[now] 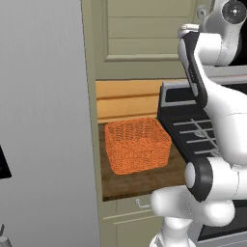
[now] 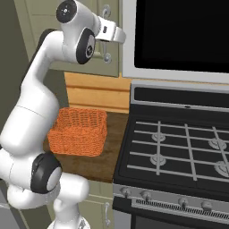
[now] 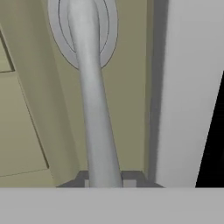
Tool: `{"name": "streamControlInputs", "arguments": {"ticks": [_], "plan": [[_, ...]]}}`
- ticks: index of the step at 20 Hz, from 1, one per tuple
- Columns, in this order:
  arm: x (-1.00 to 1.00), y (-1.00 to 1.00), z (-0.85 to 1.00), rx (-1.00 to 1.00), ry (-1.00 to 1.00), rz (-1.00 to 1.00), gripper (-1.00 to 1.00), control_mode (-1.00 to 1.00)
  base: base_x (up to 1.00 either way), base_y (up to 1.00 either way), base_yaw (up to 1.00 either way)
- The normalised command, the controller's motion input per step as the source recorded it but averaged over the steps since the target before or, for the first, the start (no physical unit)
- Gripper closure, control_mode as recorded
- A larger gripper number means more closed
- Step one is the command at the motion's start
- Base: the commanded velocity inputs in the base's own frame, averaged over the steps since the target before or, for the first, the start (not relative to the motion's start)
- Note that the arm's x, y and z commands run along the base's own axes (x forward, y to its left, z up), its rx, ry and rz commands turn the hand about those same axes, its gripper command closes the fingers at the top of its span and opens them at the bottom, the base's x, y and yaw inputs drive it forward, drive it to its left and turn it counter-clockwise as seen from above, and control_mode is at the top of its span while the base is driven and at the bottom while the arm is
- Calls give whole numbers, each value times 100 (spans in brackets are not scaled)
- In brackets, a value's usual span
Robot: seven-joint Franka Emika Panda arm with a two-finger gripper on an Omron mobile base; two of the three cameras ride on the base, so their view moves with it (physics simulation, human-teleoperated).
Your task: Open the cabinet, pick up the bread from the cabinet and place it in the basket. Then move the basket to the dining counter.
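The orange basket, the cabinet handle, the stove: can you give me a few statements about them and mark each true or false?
1. The basket holds bread. False: it is empty.
2. The gripper is shut on the cabinet handle. True.
3. The basket sits on the stove. False: it sits on the wood countertop beside it.
4. The cabinet door is closed. True.

A glossy white robot arm (image 2: 31,116) with rounded segments, dark grey joint bands and round grey end caps at its joints.
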Motion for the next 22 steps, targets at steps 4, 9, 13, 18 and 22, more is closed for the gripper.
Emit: {"name": "streamControlInputs", "arguments": {"ticks": [4,9,13,18,22], "plan": [[-100,30,0,0,-1,-9,100,-100,0,0,0],[-97,26,1,0,0,-9,100,-100,0,0,0],[-88,28,1,0,0,-3,100,-100,0,0,0],[-94,38,0,0,0,0,100,-100,0,0,0],[-58,30,0,0,1,-5,100,-100,0,0,0]]}}
